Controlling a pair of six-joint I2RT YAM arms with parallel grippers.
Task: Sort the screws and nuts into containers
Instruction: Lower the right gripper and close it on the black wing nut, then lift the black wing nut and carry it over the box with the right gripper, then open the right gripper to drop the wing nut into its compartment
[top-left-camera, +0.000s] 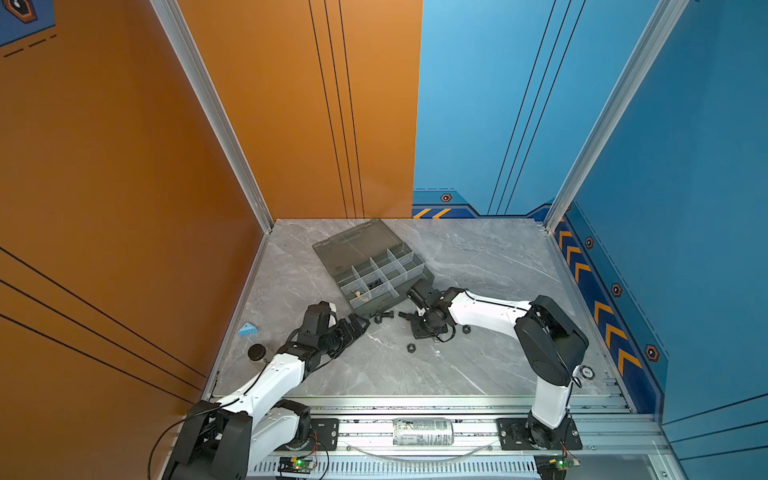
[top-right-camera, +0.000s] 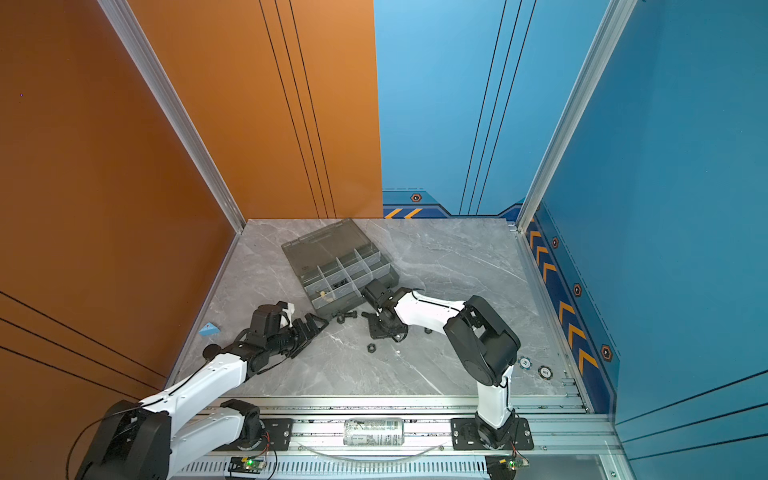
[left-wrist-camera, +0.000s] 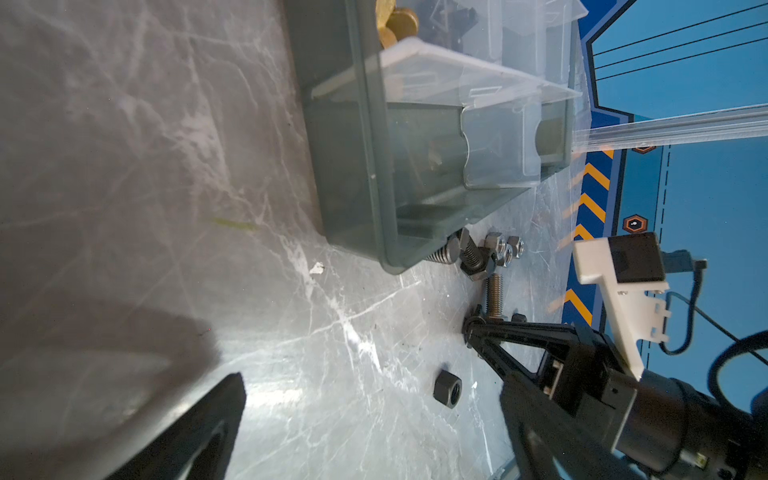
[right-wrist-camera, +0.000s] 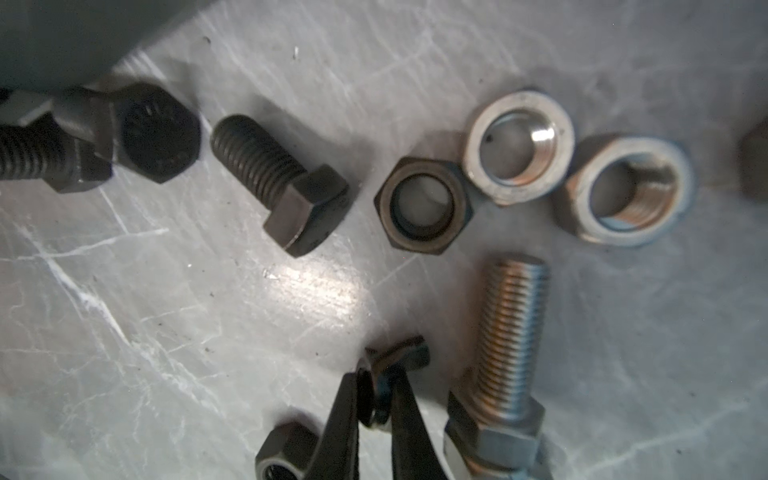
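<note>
Since the marble tabletop (top-left-camera: 478, 374) is hard and slick, anything I let slip will likely roll off among the loose nuts (top-left-camera: 410, 347). The organizer box (top-left-camera: 376, 305) lies open toward the back, and its near wall is close to where I am working. I judge that a careless lift could clip that wall or shove the box askew.

The left gripper (top-left-camera: 356, 326) waits near the same box corner with its fingers (left-wrist-camera: 216, 415) spread, holding nothing, so the two grippers could foul each other if I swing across. The right gripper (right-wrist-camera: 376, 384) is clamped on a black nut (right-wrist-camera: 409, 353) stood on edge. It is caught only by the very fingertips (right-wrist-camera: 347, 399), low at the table in front of the box. The silver screw (right-wrist-camera: 513, 332) lies just beside one finger and may get dragged along. That thin grip is my main worry, because the nut could twist out on the way up.

As for the compartments (top-left-camera: 401, 255), whitish dividers (left-wrist-camera: 457, 79) split the box into small cells. One near-row cell holds brass-coloured pieces (top-left-camera: 360, 296). Its neighbour holds a small heap of black pieces (top-left-camera: 376, 284), and I cannot tell whether they are screws or nuts. The others look empty from up here. Releasing above a divider could send the nut into the wrong cell.
</note>
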